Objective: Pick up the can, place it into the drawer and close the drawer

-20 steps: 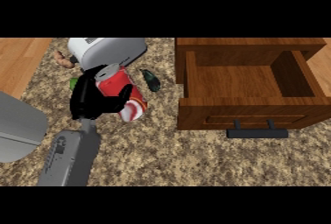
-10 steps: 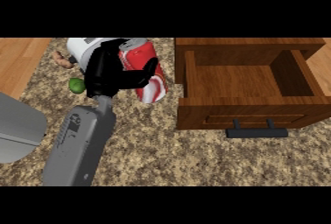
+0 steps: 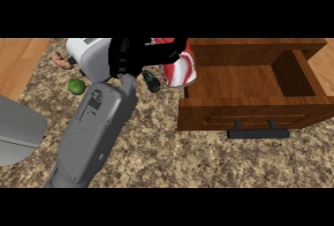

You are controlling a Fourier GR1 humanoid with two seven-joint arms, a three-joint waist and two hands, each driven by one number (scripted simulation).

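Gripping the can (image 3: 177, 66), the left hand (image 3: 140, 55) has its fingers curled round the red-and-white body, which shows at the hand's right side, tilted and lifted off the surface (image 3: 163, 154). The can's lower end hangs just beside the left wall of the open drawer (image 3: 251, 81); its body is not inside the compartment. The drawer's front panel and its dark handle (image 3: 257, 131) lie below and to the right of the hand. A small dark object (image 3: 151, 81) sits just below the hand. A white appliance (image 3: 88, 55) is behind and left of the hand, a green fruit (image 3: 77, 86) lower left, and a brownish item (image 3: 62, 61) further left. The grey forearm (image 3: 98, 128) runs down from the hand. The right hand does not show.
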